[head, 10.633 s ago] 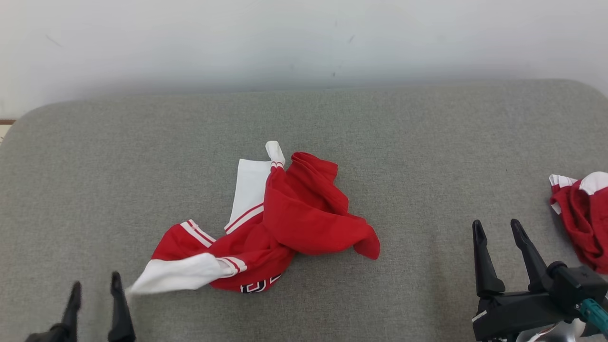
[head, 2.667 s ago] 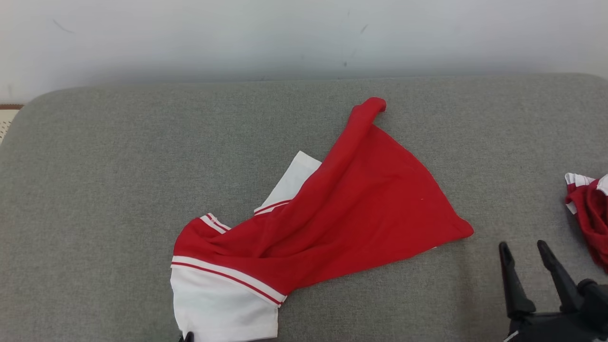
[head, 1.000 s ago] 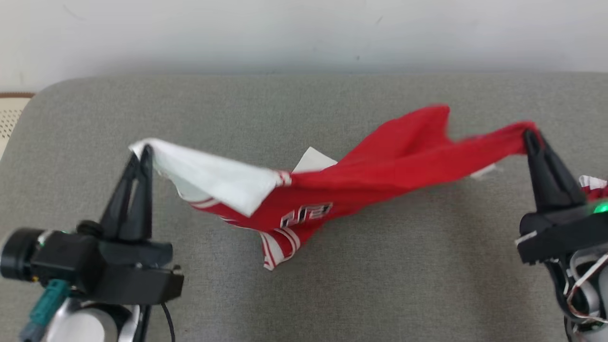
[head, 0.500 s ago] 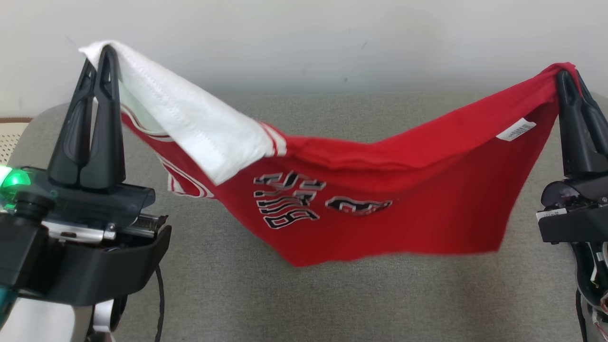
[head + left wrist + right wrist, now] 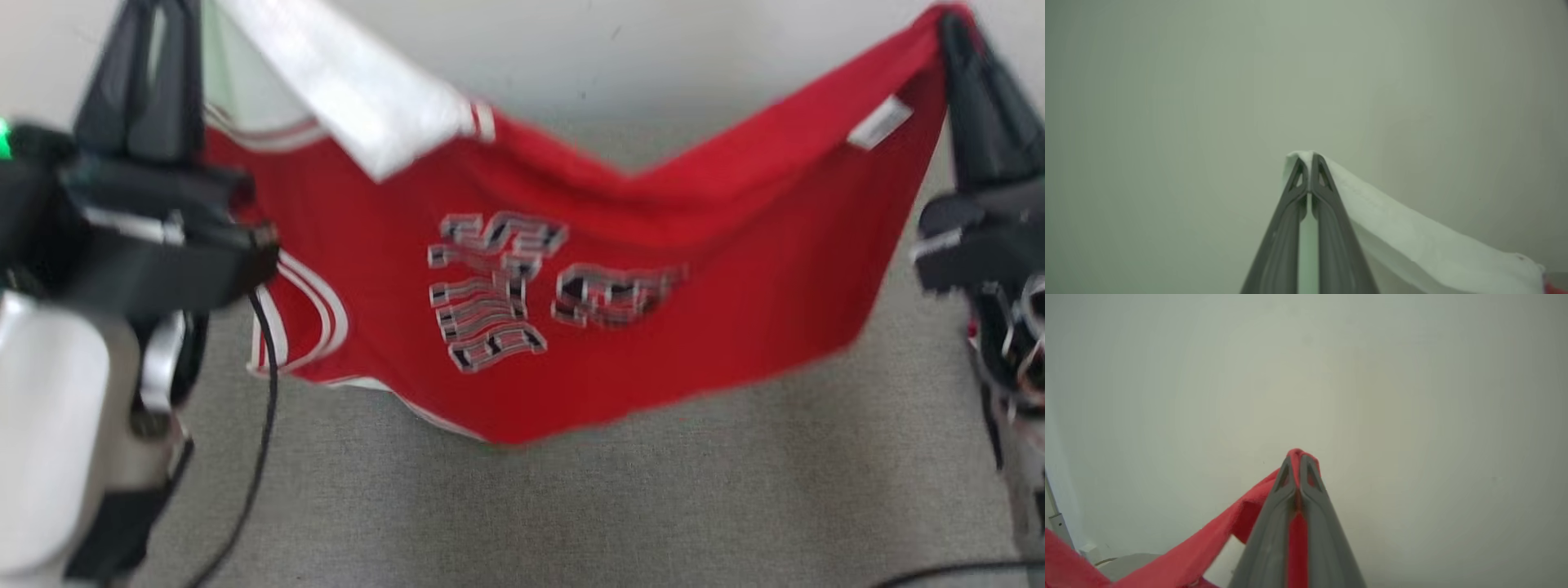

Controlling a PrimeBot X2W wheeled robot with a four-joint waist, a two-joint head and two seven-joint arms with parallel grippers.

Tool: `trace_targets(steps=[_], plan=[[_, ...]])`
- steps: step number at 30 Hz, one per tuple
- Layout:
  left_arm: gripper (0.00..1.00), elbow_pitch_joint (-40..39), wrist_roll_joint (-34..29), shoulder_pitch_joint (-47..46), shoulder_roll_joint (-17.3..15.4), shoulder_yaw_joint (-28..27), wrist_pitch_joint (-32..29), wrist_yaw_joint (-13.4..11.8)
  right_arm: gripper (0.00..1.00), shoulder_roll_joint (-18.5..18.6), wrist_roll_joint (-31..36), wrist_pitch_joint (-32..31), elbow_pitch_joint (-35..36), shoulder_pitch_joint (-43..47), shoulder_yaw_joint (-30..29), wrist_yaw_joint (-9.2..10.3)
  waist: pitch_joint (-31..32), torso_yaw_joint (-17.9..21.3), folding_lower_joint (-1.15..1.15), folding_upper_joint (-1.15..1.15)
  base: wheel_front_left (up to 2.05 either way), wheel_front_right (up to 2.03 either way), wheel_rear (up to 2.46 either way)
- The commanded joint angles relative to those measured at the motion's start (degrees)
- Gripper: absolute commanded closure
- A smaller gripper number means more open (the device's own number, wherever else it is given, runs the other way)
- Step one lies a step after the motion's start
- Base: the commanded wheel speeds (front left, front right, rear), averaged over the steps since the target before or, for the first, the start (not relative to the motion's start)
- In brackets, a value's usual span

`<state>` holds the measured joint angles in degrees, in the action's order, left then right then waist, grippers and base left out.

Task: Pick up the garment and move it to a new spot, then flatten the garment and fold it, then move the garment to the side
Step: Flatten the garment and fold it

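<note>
- Holding the jersey (image 5: 571, 327) aloft, you are mid-move: left pincer (image 5: 1309, 163) clamped on its white corner, right pincer (image 5: 1298, 459) on red.
- Next, lay it taut and flat on the bench (image 5: 653, 506).

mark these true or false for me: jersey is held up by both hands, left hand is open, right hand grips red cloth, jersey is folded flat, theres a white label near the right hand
1. The red jersey is held up between the left hand and the right hand. True.
2. The left hand is open. False: it is shut on the jersey's white panel.
3. The right hand grips red cloth. True.
4. The jersey is folded flat. False: it hangs unfolded from both hands over the grey cushion.
5. A white label shows on the jersey near the right hand. True.
</note>
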<state>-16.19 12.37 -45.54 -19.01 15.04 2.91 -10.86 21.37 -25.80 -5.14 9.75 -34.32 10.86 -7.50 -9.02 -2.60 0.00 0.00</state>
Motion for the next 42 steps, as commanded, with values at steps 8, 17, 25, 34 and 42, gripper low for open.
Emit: trace_targets(steps=[8, 17, 25, 34, 42], plan=[[1.00, 21.5, 3.3, -19.5, 2.9, -0.4, 5.1, 5.0, 1.00, 0.1, -3.1, 8.0, -19.9, -20.4, 7.0, 0.01, -6.5, 0.1, 0.00, 0.00, 0.00, 0.00, 0.00], [1.00, 46.0, 1.6, -40.3, 4.4, 0.5, 10.9, 8.9, 1.00, -4.5, -7.8, 17.3, -45.6, -42.0, 12.3, 0.00, -10.6, 1.8, 0.00, 0.00, 0.00, 0.00, 0.00], [1.00, 53.9, 0.7, -46.3, 6.0, 1.0, 12.2, 11.2, 1.00, -6.2, -9.7, 20.2, -57.9, -49.7, 15.9, 0.00, -14.4, 1.0, 0.00, 0.00, 0.00, 0.00, 0.00], [1.00, 42.9, 4.1, -25.8, 10.9, -3.8, 12.3, 9.4, 1.00, -2.4, -15.4, 20.5, -53.9, -39.0, 22.7, 0.00, -16.2, -0.9, 0.00, 0.00, 0.00, 0.00, 0.00], [1.00, 23.3, 3.5, 4.5, 13.8, -7.4, 12.2, 7.2, 1.00, 0.7, -19.1, 20.4, -42.8, -17.6, 18.9, 0.00, -13.8, -1.1, 0.00, 0.00, 0.00, 0.00, 0.00]])
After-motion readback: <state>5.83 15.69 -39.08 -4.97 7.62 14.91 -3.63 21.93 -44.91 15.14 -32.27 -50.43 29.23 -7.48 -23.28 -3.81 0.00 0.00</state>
